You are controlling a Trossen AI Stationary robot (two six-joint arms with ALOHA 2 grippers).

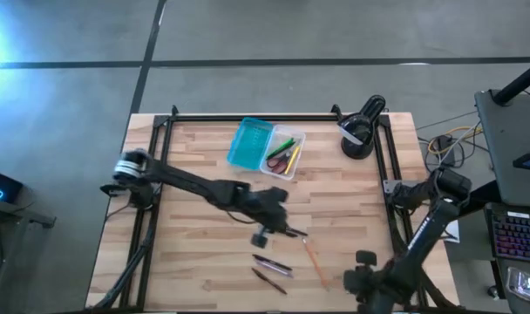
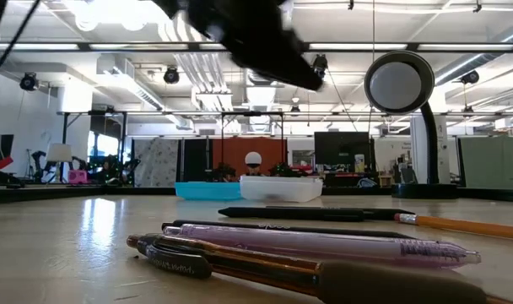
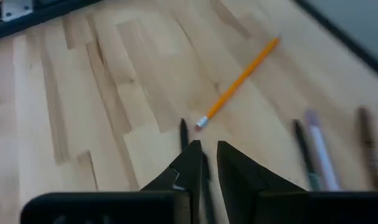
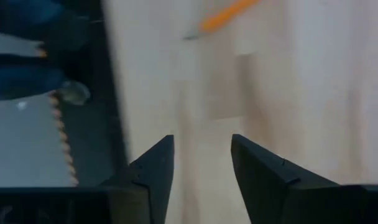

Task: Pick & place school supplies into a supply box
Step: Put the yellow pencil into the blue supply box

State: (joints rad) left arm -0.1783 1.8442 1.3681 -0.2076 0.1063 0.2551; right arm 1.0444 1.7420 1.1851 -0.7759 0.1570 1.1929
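Wooden worktop (image 1: 204, 253) fills the centre of the high view, with the supply box (image 1: 265, 146) at upper centre, already holding some supplies. Below centre, the left end effector (image 3: 206, 158) has its fingers nearly together above a thin dark pen (image 3: 184, 132) (beside the orange pencil (image 3: 239, 81)). If gripped near one end, it could pivot or slip out on lifting. Lower right, the right end effector (image 4: 201, 168) moves, fingers apart.

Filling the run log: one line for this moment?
left gripper: nearly closed, empty, above black pen | right gripper: part open, moving | box: partly filled
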